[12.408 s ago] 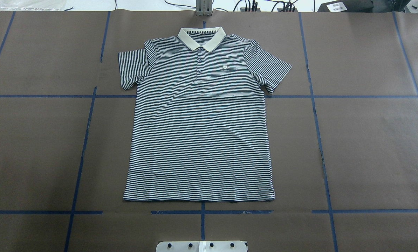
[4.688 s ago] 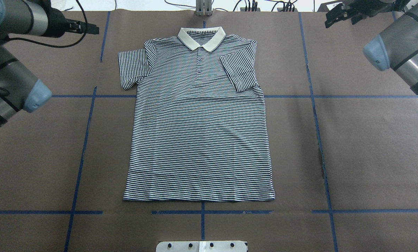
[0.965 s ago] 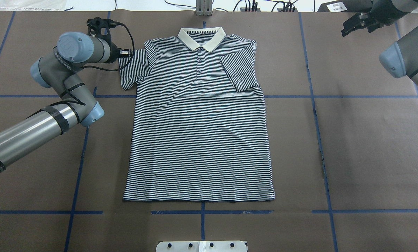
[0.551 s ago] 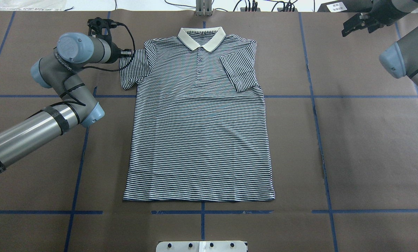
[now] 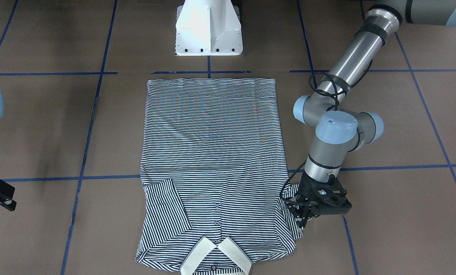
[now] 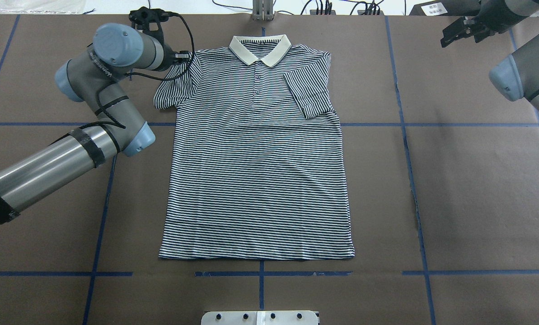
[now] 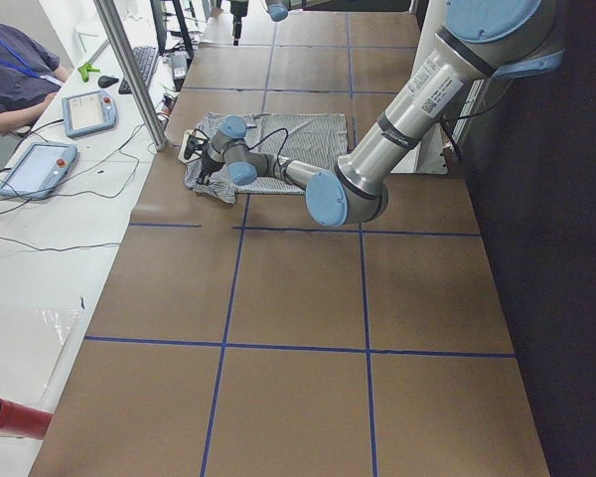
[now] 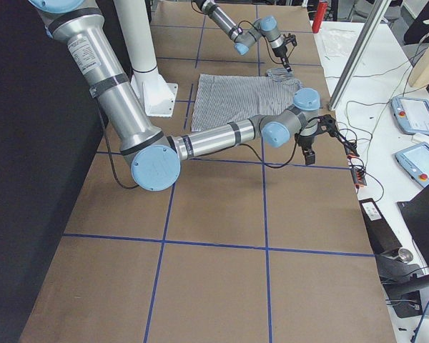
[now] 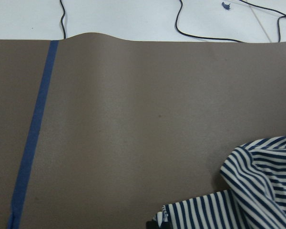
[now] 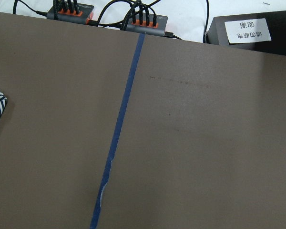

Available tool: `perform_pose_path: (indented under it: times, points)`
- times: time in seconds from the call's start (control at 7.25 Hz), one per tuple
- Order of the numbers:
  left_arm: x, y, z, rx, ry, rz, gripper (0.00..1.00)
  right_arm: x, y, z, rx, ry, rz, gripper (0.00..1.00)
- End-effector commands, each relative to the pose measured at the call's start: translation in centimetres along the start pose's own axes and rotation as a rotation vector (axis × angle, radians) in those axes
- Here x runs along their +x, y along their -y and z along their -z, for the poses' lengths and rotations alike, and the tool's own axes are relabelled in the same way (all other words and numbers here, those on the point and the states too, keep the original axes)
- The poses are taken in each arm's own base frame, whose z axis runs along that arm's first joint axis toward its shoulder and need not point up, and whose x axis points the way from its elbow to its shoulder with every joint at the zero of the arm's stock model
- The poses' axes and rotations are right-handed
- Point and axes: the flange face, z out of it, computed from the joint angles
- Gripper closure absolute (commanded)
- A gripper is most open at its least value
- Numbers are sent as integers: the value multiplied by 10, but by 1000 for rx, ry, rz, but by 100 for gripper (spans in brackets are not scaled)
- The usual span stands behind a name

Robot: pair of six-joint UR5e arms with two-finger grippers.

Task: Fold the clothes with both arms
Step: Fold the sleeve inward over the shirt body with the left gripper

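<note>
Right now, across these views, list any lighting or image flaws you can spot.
Front-facing view: false curved ripples across the stripes of the shirt, a camera artefact; overhead view: the same stripes read cleanly. Exterior left and right views: one whole edge is near-black shadow.

My right claw (image 6: pixel 452 34) is too small and dark to see if it is wide or closed, the collar (image 5: pixel 195 258) of the shirt (image 5: pixel 212 145) runs off the bottom edge in the view facing me, and my left wrist camera catches only a corner of the striped sleeve (image 9: pixel 257 191).
</note>
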Motion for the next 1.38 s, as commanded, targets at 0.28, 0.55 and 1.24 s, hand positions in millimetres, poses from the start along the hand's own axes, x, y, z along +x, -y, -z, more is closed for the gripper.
perform_pose_path:
  times: [0.28,0.55,1.24]
  points:
    - [131,-26,-8,-59,108,118,100,0,0,-1,-2,-1,0,0]
    - [127,-26,-11,-62,116,106,100,-1,-1,-1,-1,-2,-3,0]
    - [90,-47,95,-100,-73,-178,0,-91,-19,19,23,91,-226,0]
